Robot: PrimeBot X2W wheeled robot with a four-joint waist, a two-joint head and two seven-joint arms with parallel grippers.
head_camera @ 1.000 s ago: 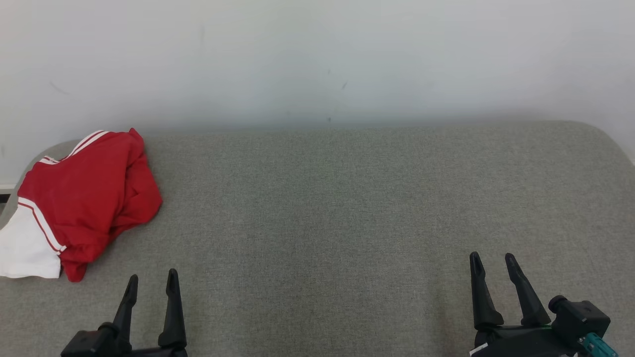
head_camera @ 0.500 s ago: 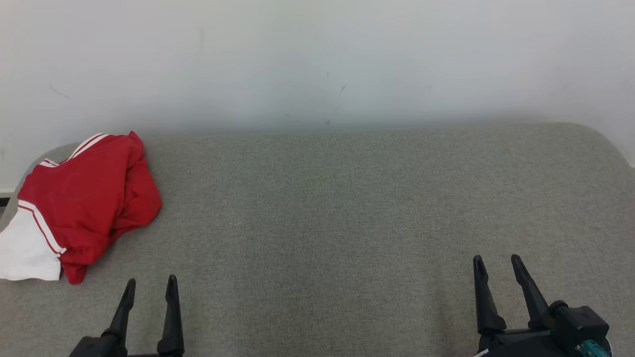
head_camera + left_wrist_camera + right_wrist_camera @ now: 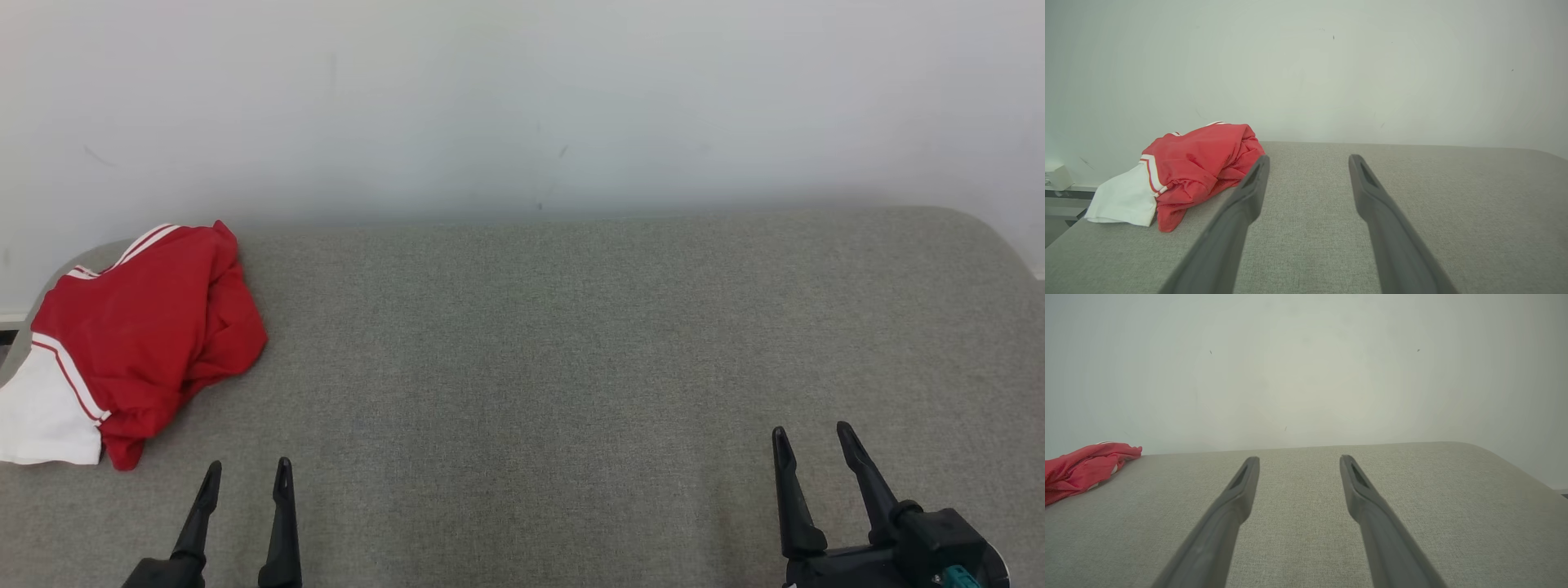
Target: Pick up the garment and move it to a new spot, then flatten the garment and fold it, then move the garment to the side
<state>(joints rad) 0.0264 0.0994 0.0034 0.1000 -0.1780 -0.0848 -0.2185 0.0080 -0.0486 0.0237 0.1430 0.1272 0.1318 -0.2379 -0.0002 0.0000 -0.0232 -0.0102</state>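
In the head view, the garment [image 3: 139, 327], red with white trim and a white panel, is seen crumpled in a heap at the far left end of the grey fabric-covered surface [image 3: 531, 367], its white part lying at the left edge. The pick-up is judged to be the step in hand and not yet begun. It would be done well if the left arm were carried over the heap, the jaws lowered onto a raised red fold rather than the flat white panel, and a good bunch of cloth taken. The piece would then be lifted clear of the edge, not dragged off it. The bare middle of the surface is judged a fit new spot. The left gripper [image 3: 249, 465] is seen at the lower left, near the heap but apart from it, its jaws spread wide and empty. The right gripper [image 3: 811, 429] is at the lower right, well apart from the garment, its jaws likewise wide and empty. In the left wrist view, the garment is shown ahead and to the left of the parted jaws, and no contact can be made out. In the right wrist view, a red edge of the heap is seen at far left, with bare surface between the wide-set jaws.
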